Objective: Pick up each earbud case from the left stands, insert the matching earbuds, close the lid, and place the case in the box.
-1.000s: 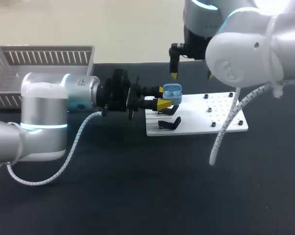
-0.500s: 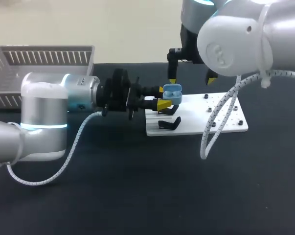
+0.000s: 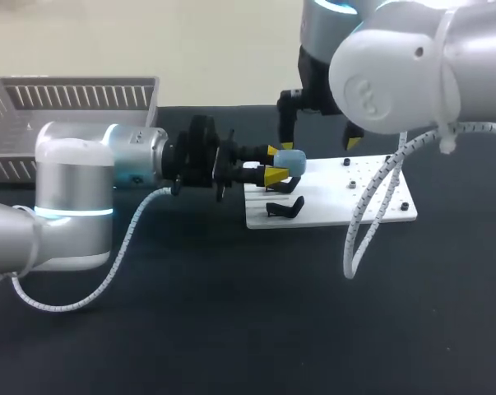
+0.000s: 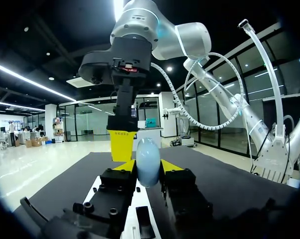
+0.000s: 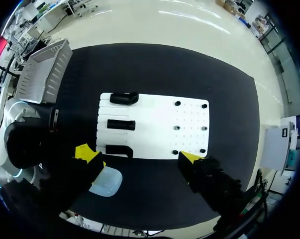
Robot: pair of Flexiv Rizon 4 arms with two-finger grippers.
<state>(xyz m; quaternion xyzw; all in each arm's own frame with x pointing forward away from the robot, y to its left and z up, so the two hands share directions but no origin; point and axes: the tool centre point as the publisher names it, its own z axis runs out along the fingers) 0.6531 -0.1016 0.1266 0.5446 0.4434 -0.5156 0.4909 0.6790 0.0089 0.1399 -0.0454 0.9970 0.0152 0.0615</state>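
Note:
A pale blue earbud case [image 3: 291, 162] with its lid down is held over the left edge of the white board [image 3: 330, 206]. My left gripper [image 3: 272, 164] is shut on the case from both sides. The left wrist view shows the case [image 4: 148, 154] upright between the yellow tips of the left gripper [image 4: 147, 168]. My right gripper [image 3: 317, 140] hangs wide open just above the case. One of its fingers [image 4: 122, 144] stands right at the top of the case. From the right wrist the case [image 5: 106, 181] lies beside one tip of the right gripper [image 5: 140, 155].
Black stands [image 5: 121, 124] line the left side of the white board [image 5: 154, 124], with several black pegs on its right side. A grey basket [image 3: 67, 115] sits at the back left. The right arm's white cable [image 3: 367, 222] dangles over the board.
My right gripper has come down and to the left over the case. The case's raised lid is now down. The left arm has held still.

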